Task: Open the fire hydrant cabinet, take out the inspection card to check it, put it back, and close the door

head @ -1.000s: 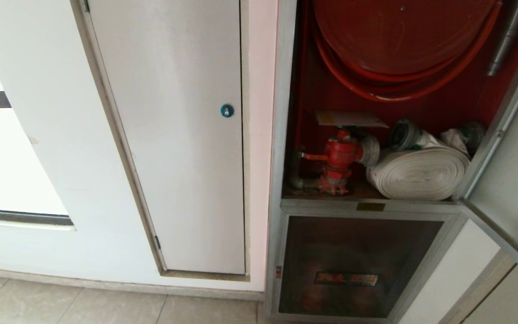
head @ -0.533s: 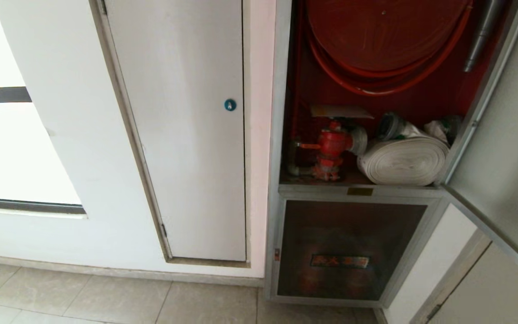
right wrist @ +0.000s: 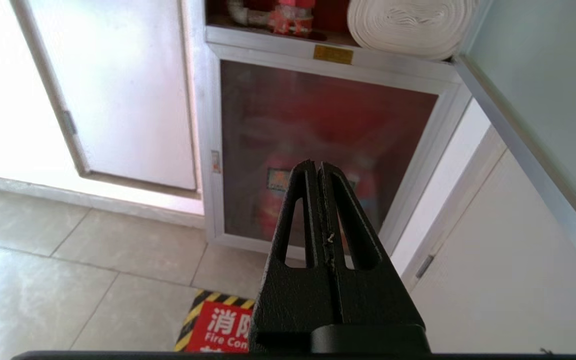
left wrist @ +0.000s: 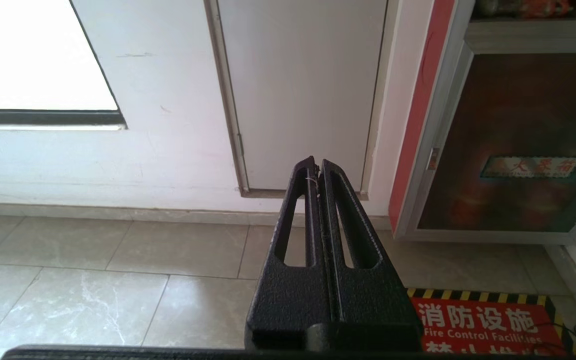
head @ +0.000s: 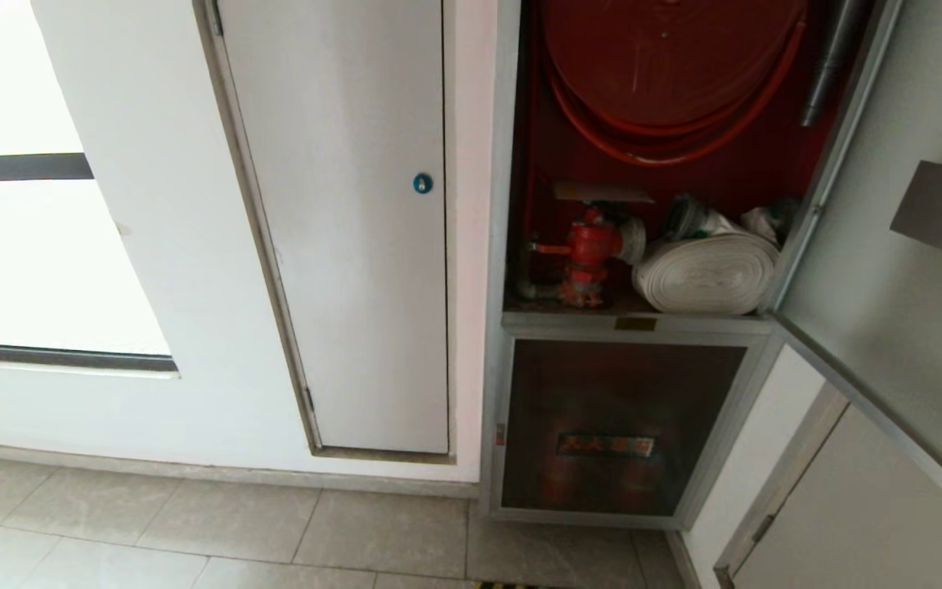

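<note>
The fire hydrant cabinet (head: 504,245) stands open, showing its red inside with the hose reel (head: 659,57), the red valve (head: 585,245) and the white rolled hose (head: 704,274). The inspection card (head: 602,192) lies flat above the valve, seen edge-on with a yellowish end. The door (head: 888,286) is swung out to the right. Neither gripper appears in the head view. My left gripper (left wrist: 316,162) is shut and empty, low over the floor tiles. My right gripper (right wrist: 316,164) is shut and empty, facing the lower glass panel (right wrist: 328,150).
Left of the cabinet is a plain white panel (head: 356,245) with a blue round lock (head: 422,183). A smaller dark glass panel (head: 618,425) closes the cabinet's lower part. A red fire-control sign (left wrist: 483,325) is stuck on the tiled floor. The door's lower edge (right wrist: 533,150) juts out on the right.
The whole head picture has shifted: the cabinet looks smaller and more floor shows, so the camera has drawn back. Nothing in the cabinet has moved.
</note>
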Tool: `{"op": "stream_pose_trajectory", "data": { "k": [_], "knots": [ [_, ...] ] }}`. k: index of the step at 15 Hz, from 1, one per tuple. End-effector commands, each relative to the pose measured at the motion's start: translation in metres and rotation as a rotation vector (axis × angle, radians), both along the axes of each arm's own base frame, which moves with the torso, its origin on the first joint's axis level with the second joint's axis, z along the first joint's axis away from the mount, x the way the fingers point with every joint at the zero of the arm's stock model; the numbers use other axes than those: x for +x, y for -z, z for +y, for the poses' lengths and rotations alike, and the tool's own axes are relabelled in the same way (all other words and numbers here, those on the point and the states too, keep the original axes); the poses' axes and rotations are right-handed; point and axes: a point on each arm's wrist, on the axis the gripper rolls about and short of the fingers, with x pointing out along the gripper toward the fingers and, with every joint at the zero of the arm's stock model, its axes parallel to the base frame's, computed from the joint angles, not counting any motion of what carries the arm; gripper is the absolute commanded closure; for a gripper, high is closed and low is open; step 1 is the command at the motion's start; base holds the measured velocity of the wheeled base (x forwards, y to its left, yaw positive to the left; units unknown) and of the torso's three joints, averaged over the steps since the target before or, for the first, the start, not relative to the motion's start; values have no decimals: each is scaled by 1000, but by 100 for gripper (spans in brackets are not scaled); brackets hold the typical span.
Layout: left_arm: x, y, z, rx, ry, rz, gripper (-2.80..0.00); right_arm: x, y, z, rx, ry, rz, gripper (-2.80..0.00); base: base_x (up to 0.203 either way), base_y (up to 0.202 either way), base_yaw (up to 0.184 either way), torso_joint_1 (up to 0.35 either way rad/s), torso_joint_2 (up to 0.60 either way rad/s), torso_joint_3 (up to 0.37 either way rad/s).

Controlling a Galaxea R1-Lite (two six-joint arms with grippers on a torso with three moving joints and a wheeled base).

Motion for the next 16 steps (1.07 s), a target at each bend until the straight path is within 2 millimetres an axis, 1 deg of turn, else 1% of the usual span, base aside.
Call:
{"op": "stream_pose_trajectory", "data": {
  "k": [1, 2, 3, 4, 5, 6, 8, 10, 12, 14, 15, 16],
  "knots": [
    [0, 0, 0, 0, 0, 1, 0, -4, -13, 0, 6, -6, -41, 0, 0, 0, 0, 0, 0, 0],
    [0, 0, 0, 0, 0, 3, 0, -8, -33, 0, 24, -13, -70, 0, 0, 0, 0, 0, 0, 0],
    [0, 0, 0, 0, 0, 3, 0, -8, -50, 0, 41, -15, -64, 0, 0, 0, 0, 27, 7, -4],
    [0, 0, 0, 0, 0, 1, 0, -3, -73, 0, 57, -9, -43, 0, 0, 0, 0, 0, 0, 0],
    [0, 0, 0, 0, 0, 2, 0, 5, -97, 0, 70, 10, -20, 0, 0, 0, 0, 0, 0, 0],
    [0, 0, 0, 0, 0, 3, 0, 16, -118, 0, 79, 42, 0, 0, 0, 0, 0, 0, 0, 0],
    [0, 0, 0, 0, 0, 1, 0, 45, -153, -3, 92, 173, 33, 0, 0, 0, 0, 0, 0, 0],
    [0, 0, 0, 2, 0, 6, 0, 76, -176, -12, 92, 391, 45, 0, 0, 0, 0, 0, 0, 0],
    [0, 0, 0, 1, 0, 6, 0, 107, -188, -22, 86, 642, 51, 0, 0, 0, 0, 0, 0, 0],
    [0, 0, 0, 0, 0, 6, 0, 136, -200, -30, 90, 814, 2, 0, 0, 0, 0, 0, 0, 0],
    [0, 0, 0, 2, 0, 6, 0, 146, -206, -37, 95, 890, -25, 0, 0, 0, 0, 0, 0, 0],
    [0, 0, 0, 2, 0, 6, 0, 151, -213, -47, 102, 973, -59, 0, 0, 0, 0, 0, 0, 0]
  ]
}}
